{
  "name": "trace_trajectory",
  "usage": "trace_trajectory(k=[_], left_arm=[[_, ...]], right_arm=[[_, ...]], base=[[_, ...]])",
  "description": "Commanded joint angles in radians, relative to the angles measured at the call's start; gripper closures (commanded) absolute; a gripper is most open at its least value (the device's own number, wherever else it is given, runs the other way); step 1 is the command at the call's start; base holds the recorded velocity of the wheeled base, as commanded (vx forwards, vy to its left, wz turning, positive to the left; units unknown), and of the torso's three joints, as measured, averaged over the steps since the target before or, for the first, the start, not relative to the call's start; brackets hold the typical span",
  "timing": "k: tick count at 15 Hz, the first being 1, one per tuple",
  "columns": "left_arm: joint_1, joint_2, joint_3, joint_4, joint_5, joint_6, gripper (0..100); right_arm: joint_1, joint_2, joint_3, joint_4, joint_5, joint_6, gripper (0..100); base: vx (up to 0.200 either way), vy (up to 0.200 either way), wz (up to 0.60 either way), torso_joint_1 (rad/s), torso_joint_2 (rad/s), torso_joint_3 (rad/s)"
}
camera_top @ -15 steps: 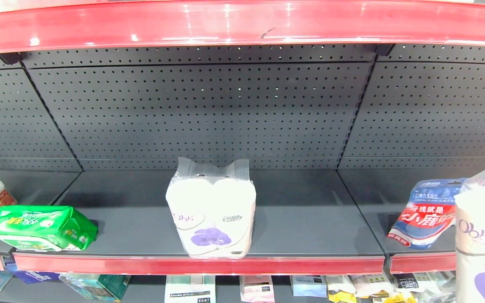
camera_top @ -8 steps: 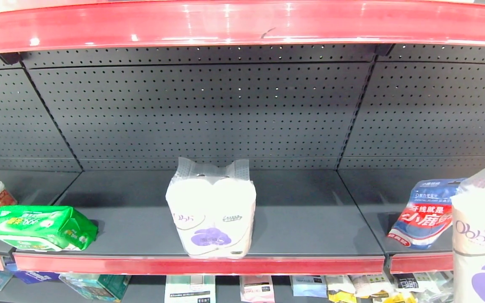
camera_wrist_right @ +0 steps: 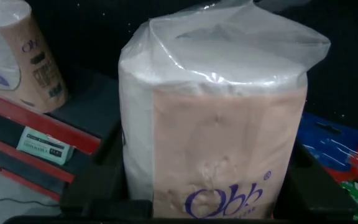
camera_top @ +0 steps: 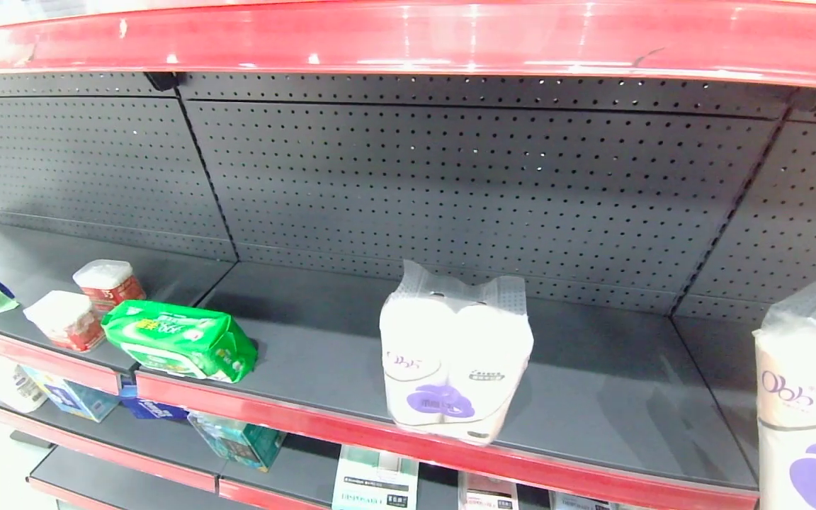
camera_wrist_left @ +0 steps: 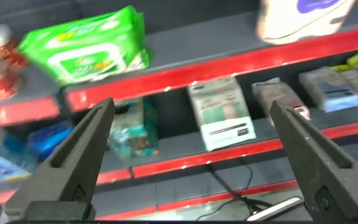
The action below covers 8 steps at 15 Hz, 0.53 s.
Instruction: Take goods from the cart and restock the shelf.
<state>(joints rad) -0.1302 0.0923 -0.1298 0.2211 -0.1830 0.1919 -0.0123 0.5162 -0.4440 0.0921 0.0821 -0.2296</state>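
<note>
The head camera stands close before the shelf (camera_top: pixel 592 382), above its board, facing it at a slant so the red front edge (camera_top: pixel 295 421) runs off to the left. The left wrist camera sits lower, looking between the spread fingers of the left gripper (camera_wrist_left: pixel 191 106) at that front edge and the tiers beneath. Both take in the green pack (camera_top: pixel 181 340) at the edge. The right wrist camera is right up against the second roll pack (camera_wrist_right: pixel 222 124) clamped in the right gripper (camera_wrist_right: pixel 207 193), facing the shelf's back panel. The head camera catches this pack at its right border. The standing roll pack (camera_top: pixel 454 361) is common to all three.
</note>
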Motion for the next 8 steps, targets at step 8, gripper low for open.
trace_trajectory(k=[8], left_arm=[[0.000, 0.004, 0.108, -0.216, 0.010, -0.098, 0]], right_arm=[[0.000, 0.094, 0.001, -0.066, 0.050, 0.041, 100]], base=[[0.000, 0.000, 0.00, 0.000, 0.00, 0.000]])
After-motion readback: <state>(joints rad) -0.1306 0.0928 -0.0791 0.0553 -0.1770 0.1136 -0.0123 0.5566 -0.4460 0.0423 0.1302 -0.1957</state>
